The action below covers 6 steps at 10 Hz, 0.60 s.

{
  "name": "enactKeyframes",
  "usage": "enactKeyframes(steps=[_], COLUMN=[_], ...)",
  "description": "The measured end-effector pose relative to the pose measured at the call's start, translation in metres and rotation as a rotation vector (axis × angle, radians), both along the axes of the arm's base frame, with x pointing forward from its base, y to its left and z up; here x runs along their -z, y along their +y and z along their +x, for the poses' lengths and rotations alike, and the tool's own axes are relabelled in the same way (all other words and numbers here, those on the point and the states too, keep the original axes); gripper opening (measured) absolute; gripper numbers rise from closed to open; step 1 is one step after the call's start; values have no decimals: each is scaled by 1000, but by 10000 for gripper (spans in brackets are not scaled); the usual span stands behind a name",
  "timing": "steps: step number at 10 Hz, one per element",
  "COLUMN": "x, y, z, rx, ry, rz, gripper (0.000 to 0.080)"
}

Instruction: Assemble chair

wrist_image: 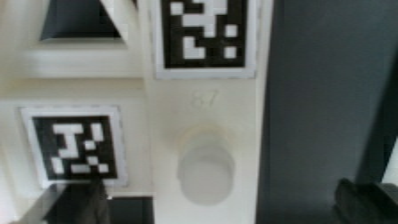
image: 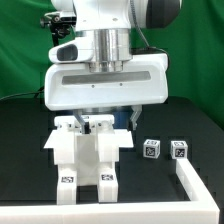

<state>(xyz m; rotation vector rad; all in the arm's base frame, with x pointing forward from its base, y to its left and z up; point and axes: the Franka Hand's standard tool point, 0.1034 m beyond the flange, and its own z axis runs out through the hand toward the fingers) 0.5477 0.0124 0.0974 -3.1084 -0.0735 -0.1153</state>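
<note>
The robot arm (image: 108, 40) fills the top of the exterior view, with its wide white wrist plate hanging low over the middle of the black surface (image: 30, 130). A green curtain hangs behind.

Directly below the arm stands the chair (image: 88, 152), here a partly joined cluster of white blocky pieces. A broad upper section sits under the wrist. Two bars run from it toward the camera, each ending in a face with a square tag.

Toward the exterior view's right, a white L-shaped rail (image: 192, 178) lies on the surface, right up against the chair's front ends. Between the rail and the chair sit two small tagged blocks, one (image: 150, 150) nearer the chair and the other (image: 179, 149) just beside it. They stand separate from each other and from the joined pieces.

The hand (image: 106, 122) hangs right above the chair's upper section. In the wrist view its dark fingertips (wrist_image: 71, 207) stand far apart at either side of the hand (wrist_image: 217, 205). They are spread wide and clamp nothing, and a gap shows between one of them and the white bar's edge.

That view also shows the chair's white bar (wrist_image: 205, 120) close up. It carries one tag (wrist_image: 201, 35), a second tag (wrist_image: 71, 148) on the adjoining piece, and a short rounded peg (wrist_image: 208, 170).
</note>
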Motion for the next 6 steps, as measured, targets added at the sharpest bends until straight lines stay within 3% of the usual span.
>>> enactKeyframes(steps=[6], x=[-2], y=[-3], z=[4], rx=[4], ry=[-14], rz=[-3], gripper=[649])
